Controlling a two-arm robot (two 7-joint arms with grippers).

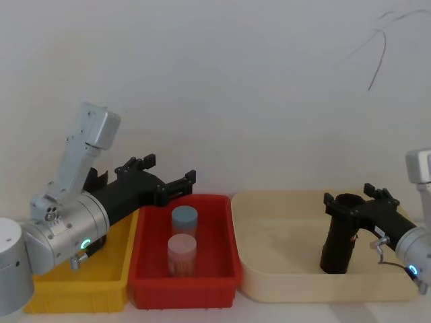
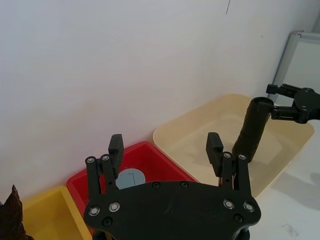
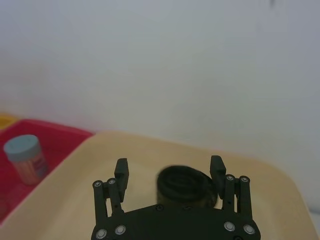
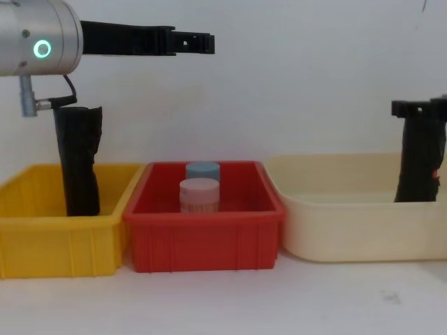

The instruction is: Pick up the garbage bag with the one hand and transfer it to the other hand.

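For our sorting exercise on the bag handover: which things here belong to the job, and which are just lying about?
Job: garbage bag, left end effector, right end effector.
Lying about: ragged-topped black roll, yellow bin, red bin, cream bin, blue-lidded jar, pink-lidded jar.

Three bins (image 4: 202, 244) on white table (image 4: 293, 303)
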